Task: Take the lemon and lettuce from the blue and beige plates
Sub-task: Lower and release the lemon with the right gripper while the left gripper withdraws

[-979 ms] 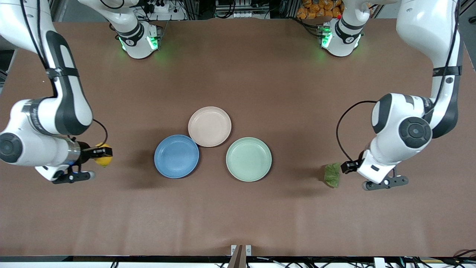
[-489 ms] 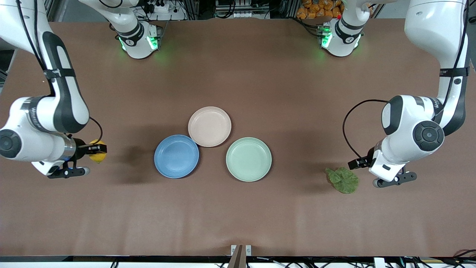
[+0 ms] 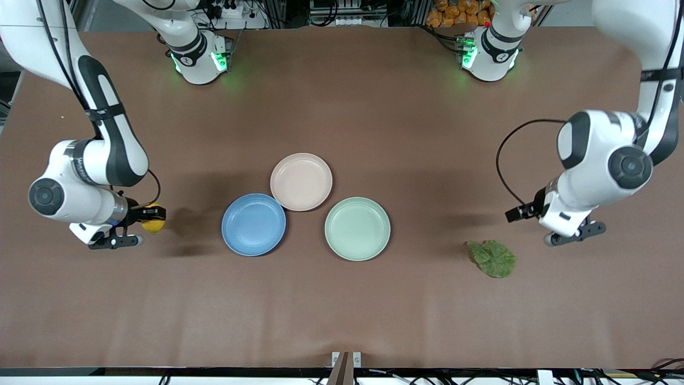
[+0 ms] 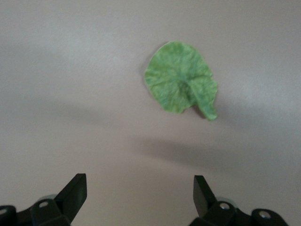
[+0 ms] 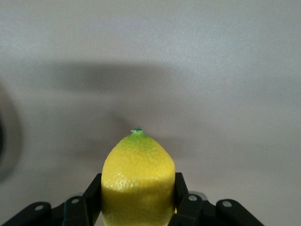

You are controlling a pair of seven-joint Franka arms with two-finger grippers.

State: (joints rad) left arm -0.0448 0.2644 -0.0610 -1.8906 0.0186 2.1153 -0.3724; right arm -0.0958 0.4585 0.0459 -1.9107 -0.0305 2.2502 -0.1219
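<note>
Toward the right arm's end of the counter: right end effector, up over bare counter beside the blue plate, fingers clamped on either side of the lemon; the right wrist view shows the lemon wedged between the two fingers, its green-tipped point facing away from the wrist.

Middle of the counter: blue plate, beige plate and mint-green plate, grouped close together. Beige plate lies farthest from the front camera; its rim meets or nearly meets the blue plate's rim. All three plates hold nothing.

Toward the left arm's end: lettuce, one flat green leaf lying on bare counter, well apart from the mint-green plate and a little nearer the front camera than it. Left end effector hangs above the counter near the lettuce, not touching it; in the left wrist view its fingers stand wide apart, holding nothing, with the lettuce lying clear of them.
</note>
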